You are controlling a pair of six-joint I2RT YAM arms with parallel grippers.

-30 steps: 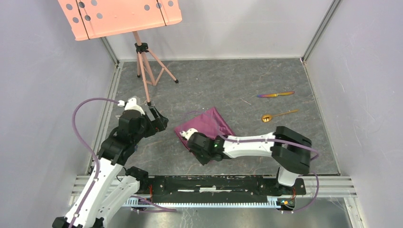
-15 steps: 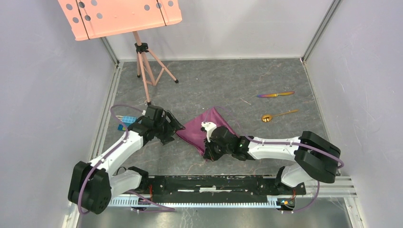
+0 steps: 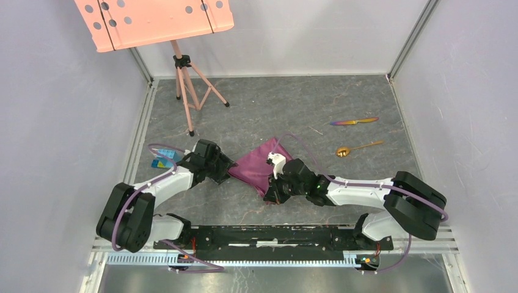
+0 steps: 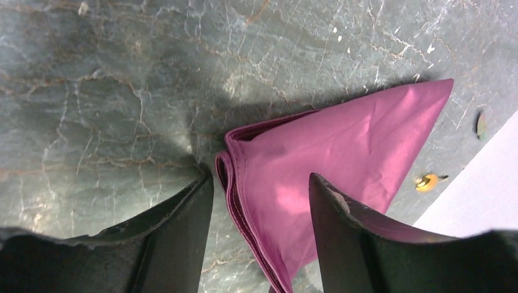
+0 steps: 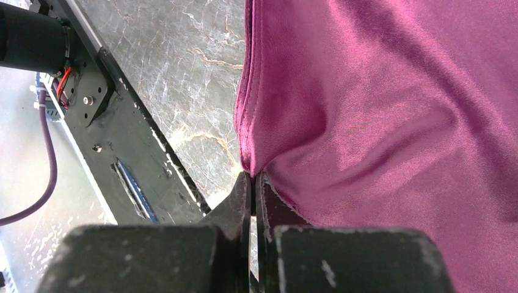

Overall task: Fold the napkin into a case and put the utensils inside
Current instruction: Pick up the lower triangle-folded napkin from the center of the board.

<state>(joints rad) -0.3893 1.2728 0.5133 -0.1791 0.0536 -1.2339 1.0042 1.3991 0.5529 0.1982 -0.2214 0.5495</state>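
Nearest you, low in the centre of the overhead view, your right end effector (image 3: 269,196) is clamped tight on the near hem of the napkin (image 3: 255,163), and the cloth puckers where the fingers meet. A little further in, left of centre, your left end effector (image 3: 229,170) has its fingers parted, straddling the napkin's folded left corner. The plum napkin lies folded to a point mid-tabletop (image 3: 293,97), between both arms. A blue-and-green block (image 3: 161,162) sits just left of the left wrist. Further back on the right lie the gold spoon (image 3: 356,148), then the iridescent knife (image 3: 354,121), well apart from the cloth. A pink stand (image 3: 153,21) fills the upper left.
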